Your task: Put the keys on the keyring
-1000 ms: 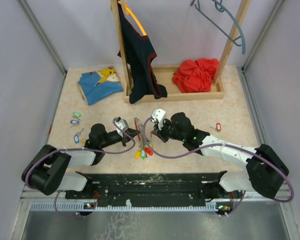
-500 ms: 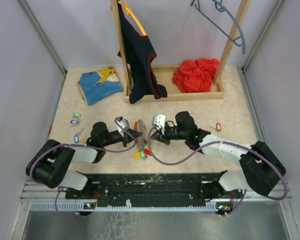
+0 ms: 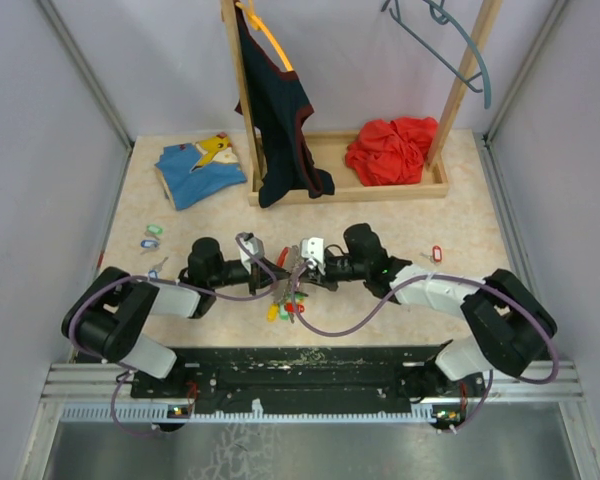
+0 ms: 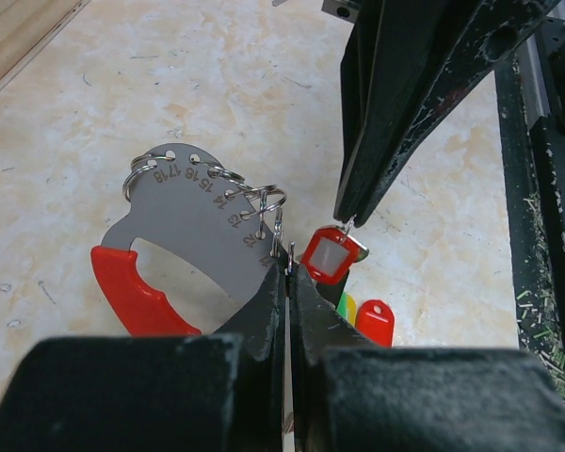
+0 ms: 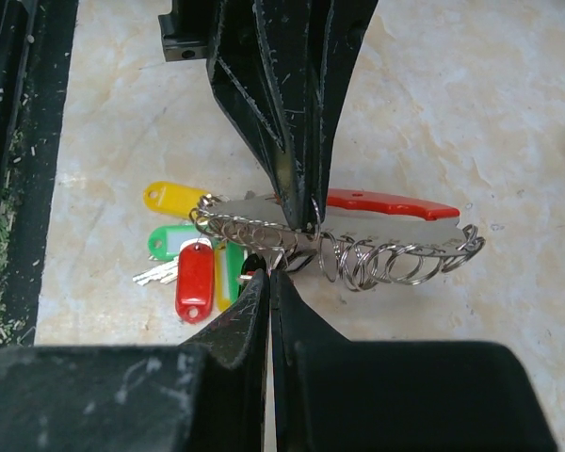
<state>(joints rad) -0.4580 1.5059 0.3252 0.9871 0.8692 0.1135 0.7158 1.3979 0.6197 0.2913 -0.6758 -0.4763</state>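
At counter [image 3: 460, 225] centre, mid-threading, with left pincer [image 4: 287, 273] and right pincer [image 5: 268, 275] both clamped narrow, tips meeting over the keyring plate [image 4: 193, 231], tagged keys [image 5: 194, 275] bunched just at its six o'clock; next likely calls for working one ring [image 4: 271, 200] open and sliding a key on

Keys [image 3: 283, 309] before keyring plate [image 4: 193, 221] — prob. touching
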